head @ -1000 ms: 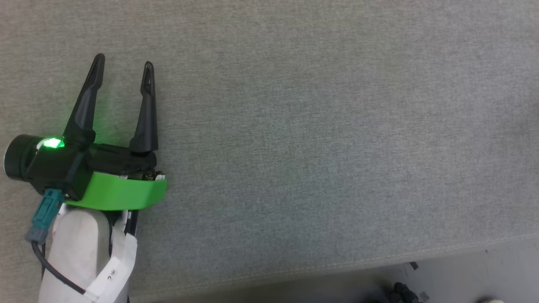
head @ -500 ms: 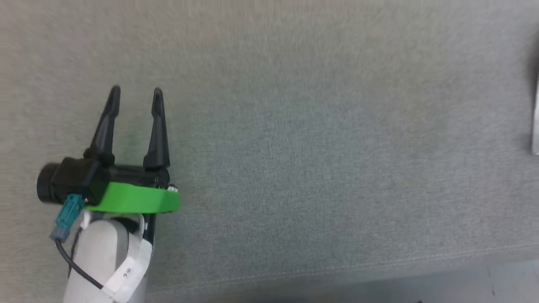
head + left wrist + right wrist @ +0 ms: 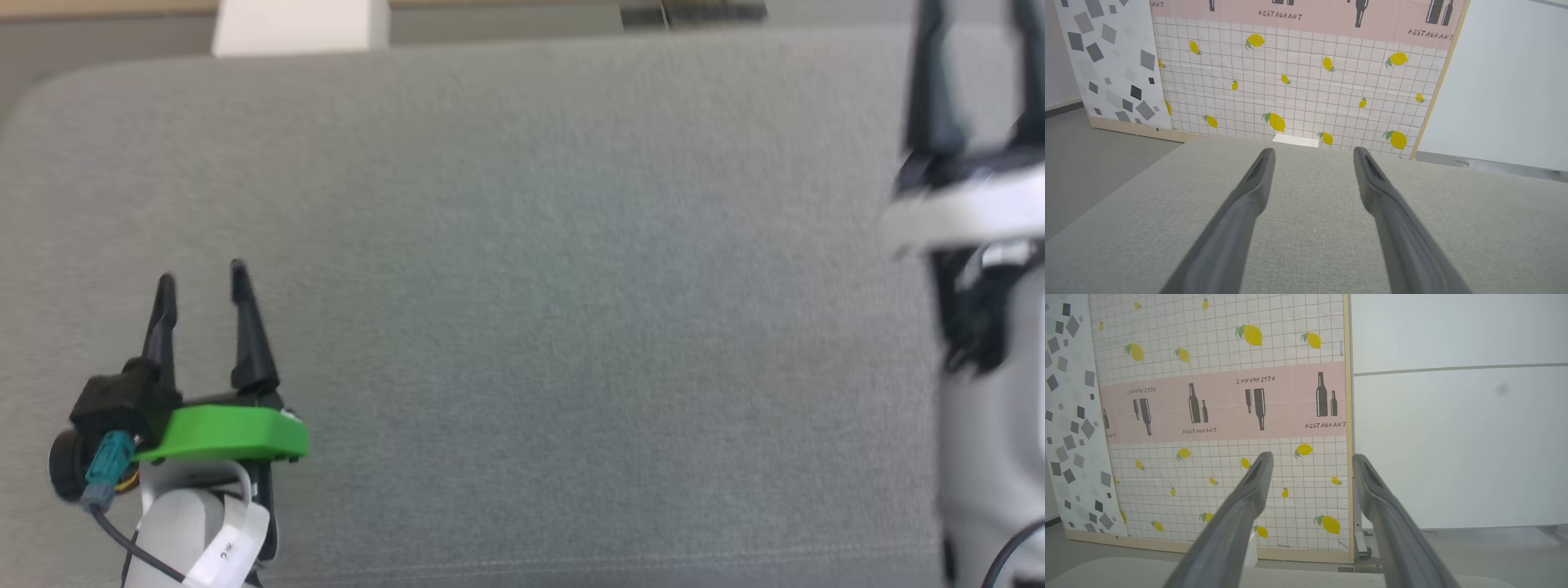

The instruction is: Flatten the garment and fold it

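Head view: our left pincer [image 3: 202, 275] hangs released over the near-left part of the grey cloth-covered table [image 3: 531, 286], our right pincer [image 3: 976, 49] released over its right side; where the garment lies we cannot tell.

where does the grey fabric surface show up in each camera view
Head view: the grey fabric surface covers most of the picture, with its rounded far edge near the top.
Left wrist view: it takes up the lower half, below the lemon-print panel.
Right wrist view: it is a thin strip along the bottom edge.
Shared landmark: the small white block just past the far edge, seemingly the same one in both wrist views.
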`<state>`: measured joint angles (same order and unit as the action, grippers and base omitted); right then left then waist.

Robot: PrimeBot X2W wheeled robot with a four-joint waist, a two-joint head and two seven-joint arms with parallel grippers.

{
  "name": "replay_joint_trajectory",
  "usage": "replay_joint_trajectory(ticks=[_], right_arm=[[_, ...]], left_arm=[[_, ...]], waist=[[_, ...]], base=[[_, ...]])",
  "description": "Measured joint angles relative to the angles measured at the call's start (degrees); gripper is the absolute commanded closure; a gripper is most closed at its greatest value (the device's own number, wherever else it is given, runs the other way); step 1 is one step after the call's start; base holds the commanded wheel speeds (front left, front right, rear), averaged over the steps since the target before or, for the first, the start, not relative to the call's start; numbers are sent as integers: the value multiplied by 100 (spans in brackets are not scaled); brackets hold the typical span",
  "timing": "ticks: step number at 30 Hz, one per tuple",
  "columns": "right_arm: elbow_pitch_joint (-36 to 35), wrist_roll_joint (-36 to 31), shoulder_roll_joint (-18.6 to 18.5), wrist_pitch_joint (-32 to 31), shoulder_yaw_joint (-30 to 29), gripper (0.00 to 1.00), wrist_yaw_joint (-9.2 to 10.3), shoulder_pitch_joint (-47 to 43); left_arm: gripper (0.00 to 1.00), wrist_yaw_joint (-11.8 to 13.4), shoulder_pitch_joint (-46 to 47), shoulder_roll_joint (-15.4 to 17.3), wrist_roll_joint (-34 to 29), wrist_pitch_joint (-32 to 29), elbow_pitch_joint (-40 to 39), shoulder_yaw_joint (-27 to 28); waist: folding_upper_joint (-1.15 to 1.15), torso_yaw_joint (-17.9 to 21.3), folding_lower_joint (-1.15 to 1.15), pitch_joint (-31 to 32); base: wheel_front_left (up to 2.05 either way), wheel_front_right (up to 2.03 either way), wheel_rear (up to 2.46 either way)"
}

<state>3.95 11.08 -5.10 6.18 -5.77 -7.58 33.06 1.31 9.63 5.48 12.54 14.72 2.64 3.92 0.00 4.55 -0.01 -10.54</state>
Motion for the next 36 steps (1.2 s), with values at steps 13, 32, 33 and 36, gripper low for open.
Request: replay_joint_trajectory(ticks=[13, 32, 33, 36], right_arm=[[531, -25, 215, 755, 65, 0, 0, -2070], [855, -96, 221, 795, -165, 0, 0, -2821], [855, -94, 222, 794, -168, 0, 0, -2826], [855, -45, 221, 789, -154, 0, 0, -2832]], left_arm=[[0, 214, -305, -53, -67, -8, 283, -183], [0, -26, -609, -13, -212, -252, 756, -733], [0, -26, -610, -14, -174, -255, 757, -720], [0, -26, -609, -15, -41, -289, 750, -710]], waist=[[0, -489, 0, 786], [0, -536, 0, 1005], [0, -532, 0, 1003], [0, -521, 0, 984]], base=[[0, 0, 0], [0, 0, 0], [0, 0, 0], [0, 0, 0]])
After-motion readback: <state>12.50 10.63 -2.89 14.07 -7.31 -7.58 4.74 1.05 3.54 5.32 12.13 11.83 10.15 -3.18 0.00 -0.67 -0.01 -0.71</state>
